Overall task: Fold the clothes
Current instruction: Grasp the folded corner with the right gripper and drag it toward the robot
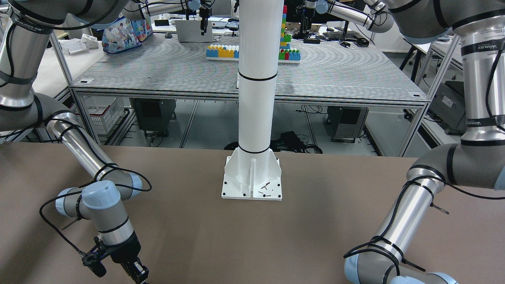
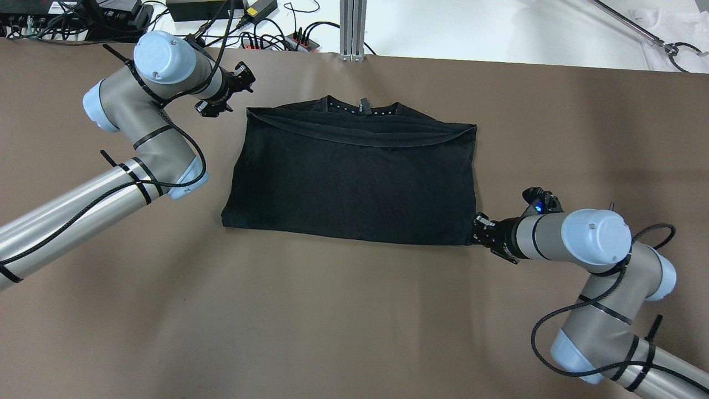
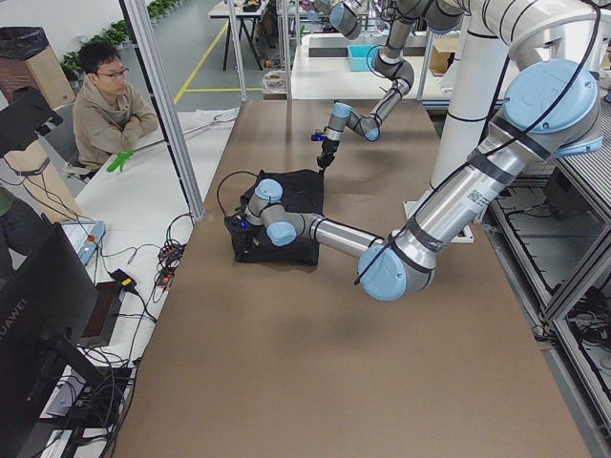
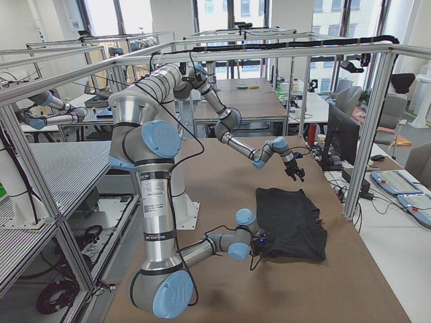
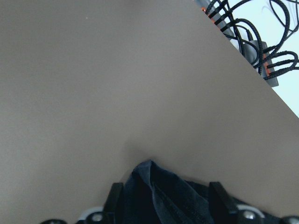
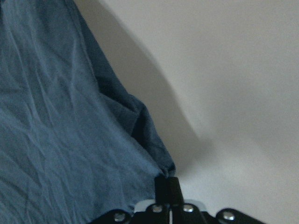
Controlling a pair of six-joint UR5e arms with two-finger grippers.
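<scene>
Over on the left, the left gripper [image 2: 228, 95] is held at the far left corner of the clothes [image 2: 354, 177]. In the wrist view its fingers [image 5: 116, 199] are spread wide, and that corner of fabric is seen poking up between them, not pinched as far as can be told. The clothes, just one black piece, are laid flat around the middle of the brown bench [image 2: 332, 321]. The shape is roughly rectangular, with the collar and a folded-over band along the far edge. At the near right corner the fabric is gripped by the right gripper [image 2: 476, 231]. Its fingers [image 6: 174, 187] are pressed tight together on a small bunched tip of cloth, low by the bench. Some wrinkles can be seen around that corner. A white pillar [image 1: 256, 79] is bolted to the bench on the robot's side, well apart from the clothes.
</scene>
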